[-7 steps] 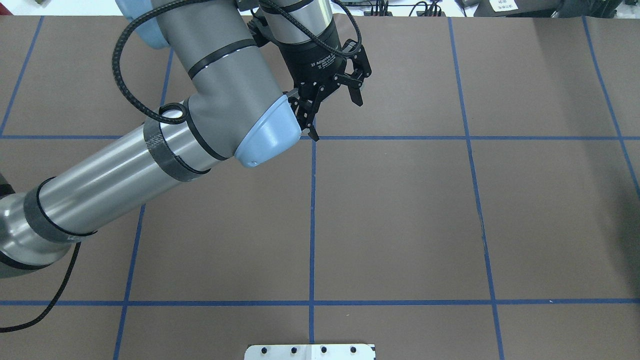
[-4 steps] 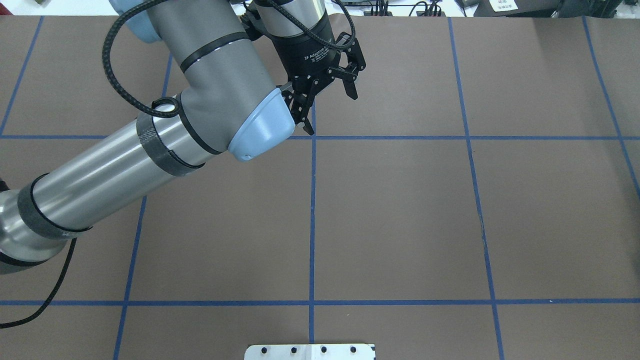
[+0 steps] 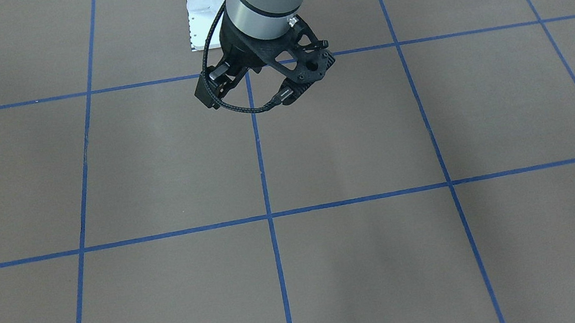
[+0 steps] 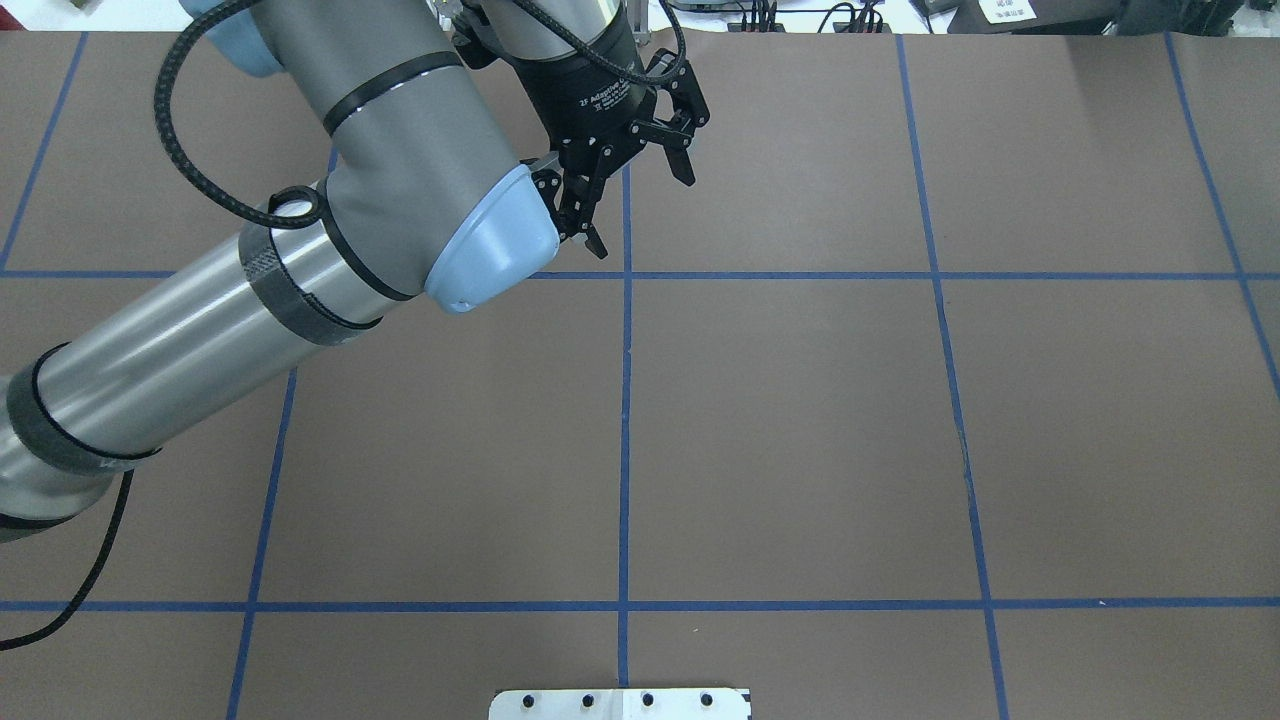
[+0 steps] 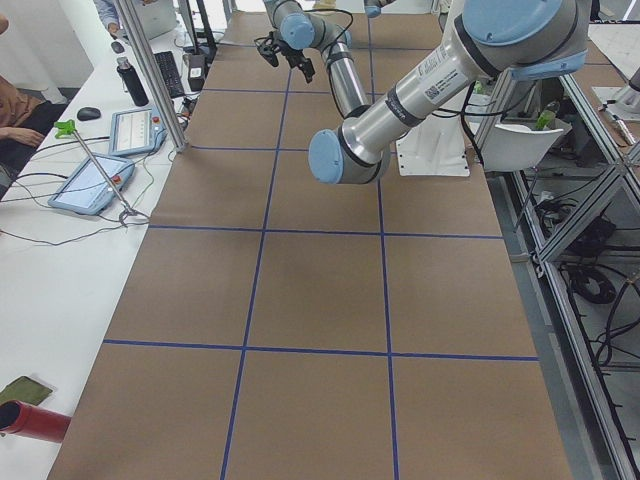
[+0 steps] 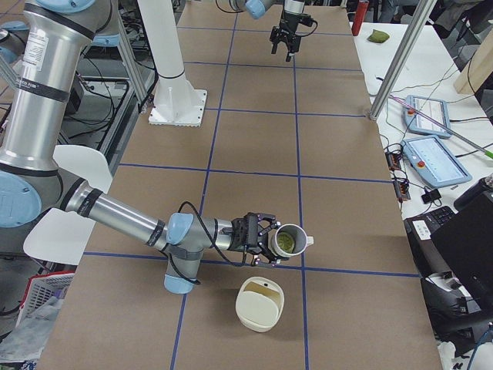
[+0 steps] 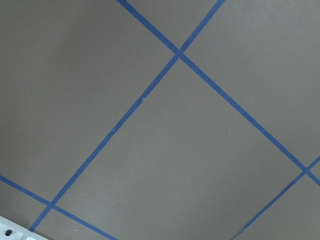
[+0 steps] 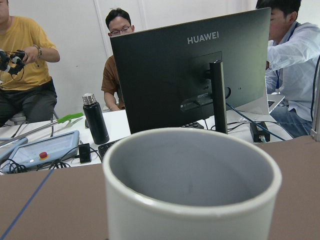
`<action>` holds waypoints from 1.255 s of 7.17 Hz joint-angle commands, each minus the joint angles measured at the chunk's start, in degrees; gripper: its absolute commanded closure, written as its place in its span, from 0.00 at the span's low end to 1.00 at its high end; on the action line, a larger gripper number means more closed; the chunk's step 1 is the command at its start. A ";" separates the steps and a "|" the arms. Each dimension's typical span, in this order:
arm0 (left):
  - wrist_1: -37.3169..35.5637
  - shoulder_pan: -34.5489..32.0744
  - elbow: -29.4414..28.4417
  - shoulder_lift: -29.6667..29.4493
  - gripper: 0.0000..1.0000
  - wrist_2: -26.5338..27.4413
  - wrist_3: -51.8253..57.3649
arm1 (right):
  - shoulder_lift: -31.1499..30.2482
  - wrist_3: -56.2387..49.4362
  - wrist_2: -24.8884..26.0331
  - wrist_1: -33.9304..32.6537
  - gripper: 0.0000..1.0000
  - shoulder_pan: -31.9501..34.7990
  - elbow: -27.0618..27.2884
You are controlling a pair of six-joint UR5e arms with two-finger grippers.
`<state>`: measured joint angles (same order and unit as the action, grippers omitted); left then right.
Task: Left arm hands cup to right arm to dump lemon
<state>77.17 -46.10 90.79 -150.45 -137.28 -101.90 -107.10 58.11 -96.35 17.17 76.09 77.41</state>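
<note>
The white cup [image 6: 293,240] hangs above the table near its right end, and the lemon [image 6: 285,242] shows green inside it. My right gripper [image 6: 260,238] is at the cup's side, shut on it. In the right wrist view the cup's grey mouth [image 8: 192,172] fills the lower frame, upright, and the lemon does not show. Far away, over the table's middle back, my left gripper [image 4: 642,213] stands open and holds nothing. The same left gripper [image 6: 285,38] looks small in the right-side view.
A cream bowl [image 6: 260,304] sits on the table just below the cup. The white base plate [image 4: 620,703] lies at the robot's edge. Beyond the table stand a black monitor [image 8: 192,75], a black bottle [image 8: 96,119], tablets [image 6: 435,158] and seated people [image 8: 25,60].
My left arm has barely moved, shifting only slightly up and to the left in the overhead view. The gripper has stayed open.
</note>
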 commanded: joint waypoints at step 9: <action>0.00 -1.89 0.79 0.16 0.00 0.00 0.12 | 4.08 47.39 -7.45 20.44 1.00 0.11 -7.88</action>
<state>77.17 -47.82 91.57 -150.29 -137.28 -101.76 -104.51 98.18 -103.04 36.25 76.20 69.91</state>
